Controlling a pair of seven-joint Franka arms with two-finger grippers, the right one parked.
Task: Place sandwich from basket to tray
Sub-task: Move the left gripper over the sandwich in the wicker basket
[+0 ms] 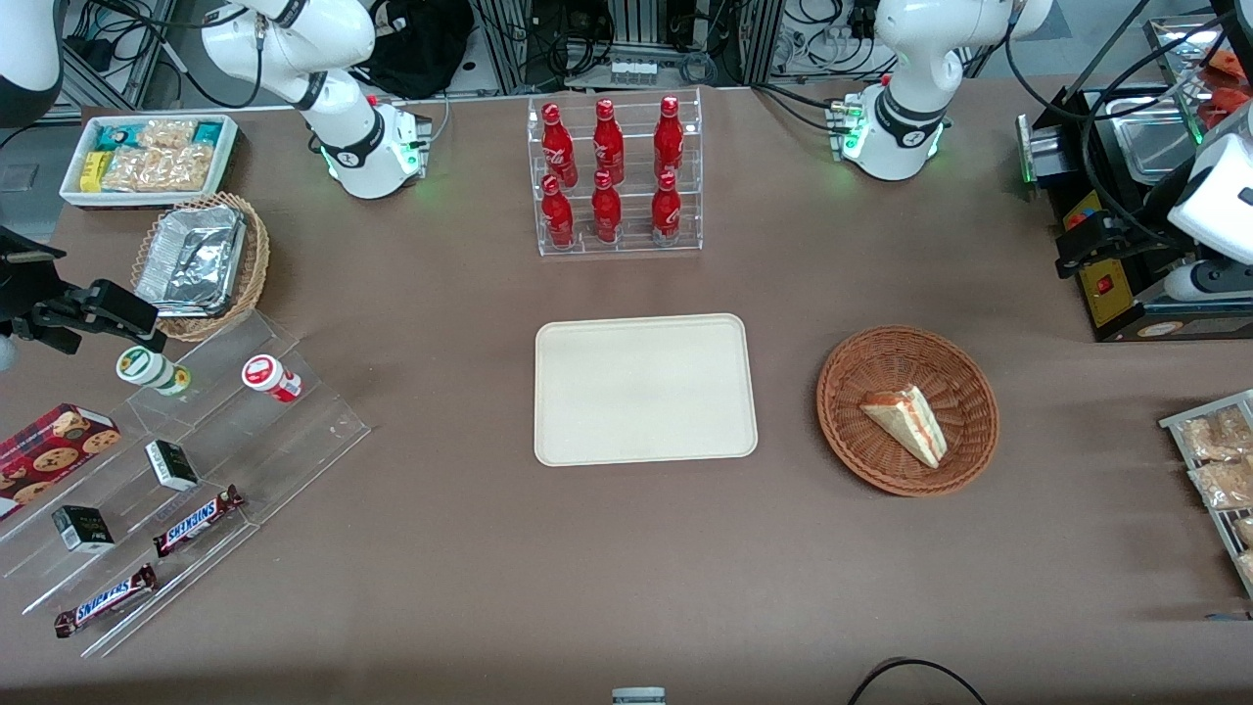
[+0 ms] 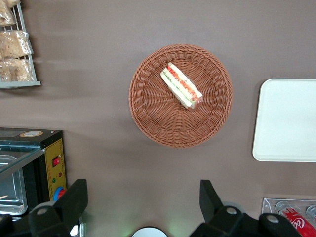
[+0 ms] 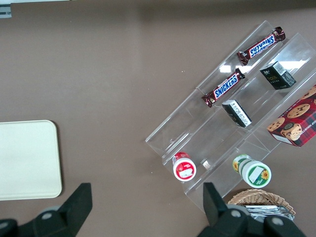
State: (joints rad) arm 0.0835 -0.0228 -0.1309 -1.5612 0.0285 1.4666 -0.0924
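Note:
The sandwich (image 1: pixel 905 421) (image 2: pixel 181 85), a white-bread wedge with red and green filling, lies inside the reddish-brown wicker basket (image 1: pixel 881 362) (image 2: pixel 148 108). Beside the basket, toward the parked arm's end, the cream tray (image 1: pixel 644 387) (image 2: pixel 289 121) (image 3: pixel 27 158) lies flat with nothing on it. My gripper (image 1: pixel 1082 245) (image 2: pixel 143 192) hangs high over the table next to the black appliance, farther from the front camera than the basket and toward the working arm's end. It is open and holds nothing between its fingers.
A black oven-like appliance (image 1: pixel 1126 196) (image 2: pixel 29 173) stands by the gripper. A wire rack of snack packets (image 1: pixel 1214 460) lies nearer the camera. A clear rack of red bottles (image 1: pixel 612 176) stands farther back than the tray. An acrylic snack stand (image 1: pixel 176 470) and a foil-filled tan basket (image 1: pixel 201 264) sit toward the parked arm's end.

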